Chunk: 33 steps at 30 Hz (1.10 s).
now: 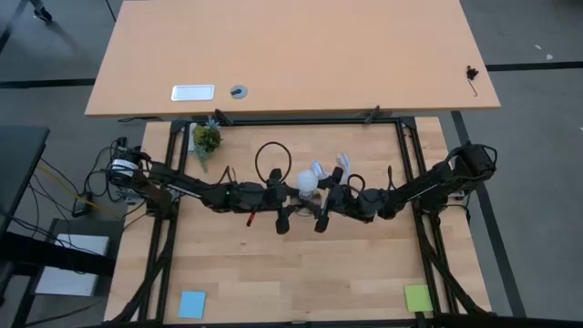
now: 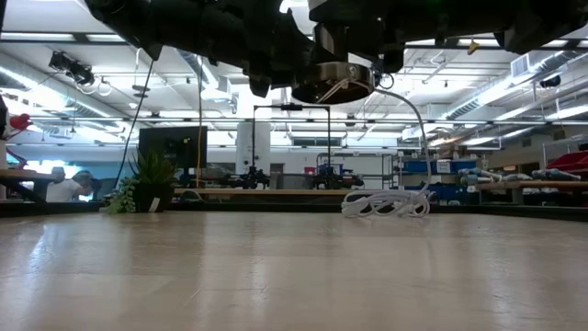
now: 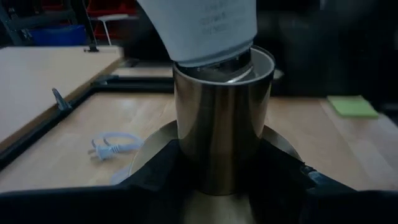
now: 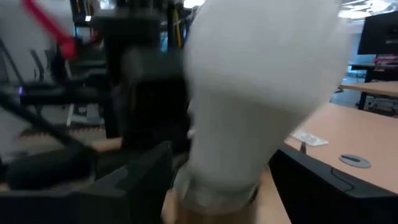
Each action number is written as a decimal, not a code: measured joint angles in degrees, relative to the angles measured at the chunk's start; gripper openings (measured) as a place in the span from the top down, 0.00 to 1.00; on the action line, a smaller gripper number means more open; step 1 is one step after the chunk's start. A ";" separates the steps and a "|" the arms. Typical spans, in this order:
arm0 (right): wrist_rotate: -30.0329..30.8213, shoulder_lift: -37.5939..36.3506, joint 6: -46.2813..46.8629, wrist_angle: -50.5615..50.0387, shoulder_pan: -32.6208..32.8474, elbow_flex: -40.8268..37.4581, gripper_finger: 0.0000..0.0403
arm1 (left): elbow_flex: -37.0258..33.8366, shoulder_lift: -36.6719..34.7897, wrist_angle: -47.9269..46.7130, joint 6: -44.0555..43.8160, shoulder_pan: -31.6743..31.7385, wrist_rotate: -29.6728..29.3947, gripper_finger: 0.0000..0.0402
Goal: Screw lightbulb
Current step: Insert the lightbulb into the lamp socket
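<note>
Grey print runs across the lightbulb [image 3: 205, 28] neck, too small to read. The bulb's base sits tilted in the mouth of the metal socket [image 3: 222, 124], which the left gripper [image 3: 221, 180] clamps between its fingers. The right gripper [image 4: 217, 186] brackets the bulb's head, jaws spread and apparently clear of it. Below both, bare table [image 1: 301, 273] lies open; the white cable [image 1: 325, 169] lies just behind.

High view: looking straight down on the whole table [image 1: 301, 264] and both arms. Low view: sitting at tabletop level, facing across the boards into the room behind. Left wrist view: looking very closely at the socket [image 3: 221, 118]. Right wrist view: pressing close to the lightbulb [image 4: 261, 93]. Both wrist views are sharing the lightbulb.
</note>
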 joint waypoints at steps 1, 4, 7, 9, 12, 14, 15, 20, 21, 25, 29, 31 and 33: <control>-0.01 0.08 -0.22 -0.19 0.14 -0.01 0.31 | 0.10 -0.11 0.22 -0.01 0.00 -0.01 0.60; 0.58 0.05 -0.58 0.48 0.49 -0.01 0.30 | 0.12 -0.21 -0.05 -0.02 0.02 -0.02 0.60; 2.18 0.05 -1.29 0.46 0.79 -0.01 0.29 | 0.09 -0.15 -0.42 -0.01 0.02 -0.01 0.60; 2.80 0.03 -1.57 0.54 0.94 -0.01 0.29 | 0.09 -0.15 -0.28 -0.01 0.00 0.01 0.60; 2.81 -0.58 -1.54 0.29 1.11 -0.01 0.29 | 0.06 -0.10 -0.52 -0.01 0.02 -0.01 0.60; 2.87 -1.58 -1.57 -0.19 1.41 0.01 0.29 | 0.06 -0.09 -0.97 -0.01 0.02 0.00 0.60; 3.12 -2.35 -1.59 -1.11 1.70 0.01 0.29 | 0.04 -0.09 -1.41 0.00 0.02 -0.01 0.60; 4.40 -9.01 0.80 -10.73 3.01 0.05 0.29 | -0.04 0.02 -3.12 0.05 0.00 0.01 0.60; 4.45 -10.48 2.20 -13.50 3.21 0.06 0.29 | -0.07 0.02 -3.22 0.13 0.00 0.01 0.60; 4.01 -17.32 8.67 -24.82 3.77 0.07 0.29 | -0.09 0.04 -3.90 1.47 0.01 0.01 0.60; 2.63 -23.56 12.98 -33.54 3.79 0.10 0.29 | -0.09 0.07 -4.26 1.90 0.04 0.01 0.60; 2.00 -26.09 13.47 -36.06 3.78 0.10 0.29 | -0.11 0.07 -4.74 2.53 0.04 0.01 0.60; 0.65 -28.13 13.44 -38.52 3.39 0.57 0.29 | -0.11 0.07 -5.26 2.95 0.04 0.01 0.60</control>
